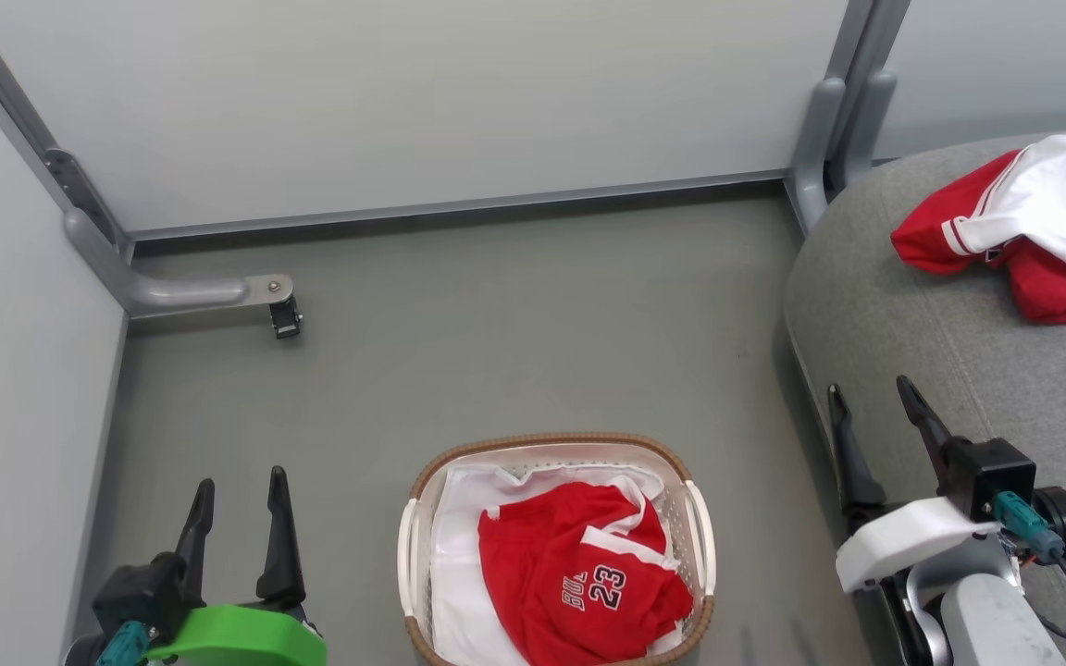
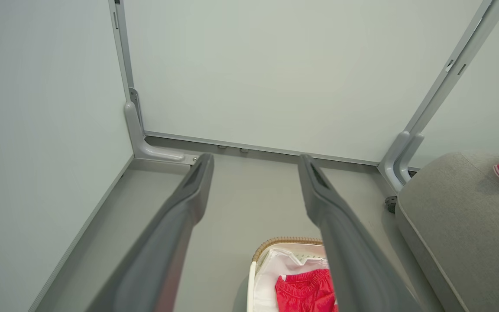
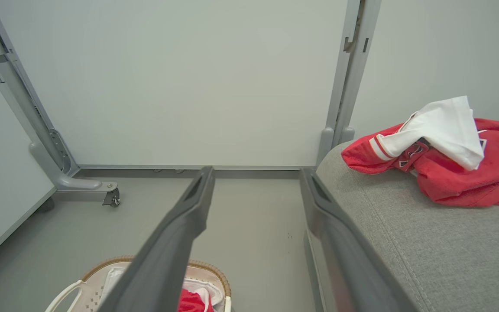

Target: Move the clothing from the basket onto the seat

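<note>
One red garment [image 1: 584, 578] with the number 23 lies crumpled in the white basket [image 1: 695, 527] with a brown woven rim, on a white cloth [image 1: 454, 573]. Another red garment [image 1: 1042, 268] with white trim sits on the grey seat [image 1: 912, 324] at the right, also seen as a red heap [image 3: 457, 169] in the right wrist view. My left gripper [image 1: 239, 486] is open at the lower left, well left of the basket. My right gripper [image 1: 871, 393] is open at the seat's front edge, right of the basket. Both hold nothing. In the left wrist view the basket [image 2: 256, 268] sits low.
Pale partition walls [image 1: 459, 102] close the back and left. A grey metal foot with a caster [image 1: 281, 314] juts onto the floor at back left. Another post [image 1: 820, 129] stands by the seat's corner. Grey floor [image 1: 514, 351] stretches beyond the basket.
</note>
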### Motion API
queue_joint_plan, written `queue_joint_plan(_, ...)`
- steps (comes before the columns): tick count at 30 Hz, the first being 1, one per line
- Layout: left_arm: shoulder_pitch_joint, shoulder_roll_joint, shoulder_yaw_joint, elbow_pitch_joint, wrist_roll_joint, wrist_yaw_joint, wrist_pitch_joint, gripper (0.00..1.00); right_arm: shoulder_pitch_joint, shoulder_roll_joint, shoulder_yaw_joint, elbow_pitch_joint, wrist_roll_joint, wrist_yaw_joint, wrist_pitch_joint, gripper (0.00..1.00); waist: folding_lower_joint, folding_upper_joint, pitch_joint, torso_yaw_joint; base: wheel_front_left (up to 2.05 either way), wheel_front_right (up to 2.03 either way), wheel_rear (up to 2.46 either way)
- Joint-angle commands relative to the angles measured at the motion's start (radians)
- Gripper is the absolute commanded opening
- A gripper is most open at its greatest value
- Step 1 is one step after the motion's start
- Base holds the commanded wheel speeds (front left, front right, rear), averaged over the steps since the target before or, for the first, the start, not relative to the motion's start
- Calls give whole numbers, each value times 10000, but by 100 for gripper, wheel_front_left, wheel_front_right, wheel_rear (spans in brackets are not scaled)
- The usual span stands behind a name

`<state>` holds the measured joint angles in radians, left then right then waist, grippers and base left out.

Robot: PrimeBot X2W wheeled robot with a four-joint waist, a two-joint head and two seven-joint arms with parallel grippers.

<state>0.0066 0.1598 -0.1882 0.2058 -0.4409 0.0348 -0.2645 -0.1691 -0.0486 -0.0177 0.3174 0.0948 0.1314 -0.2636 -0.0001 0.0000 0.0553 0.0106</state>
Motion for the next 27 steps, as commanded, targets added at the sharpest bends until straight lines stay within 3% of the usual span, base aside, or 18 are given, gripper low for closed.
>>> queue_joint_plan(1,192,-98,111,17,92,-108,3,100,257,-46,33,-139,86,-14,-22,100,1,0,-157,120,0,0,0)
queue_joint_plan(9,467,-442,533,106,499,-464,3,100,1028,-39,189,-421,224,-14,-23,100,1,0,-305,193,0,0,0)
queue_joint_plan(27,220,-812,887,474,937,-921,2,100,839,-36,251,-218,258,-14,-24,100,1,0,-239,152,0,0,0)
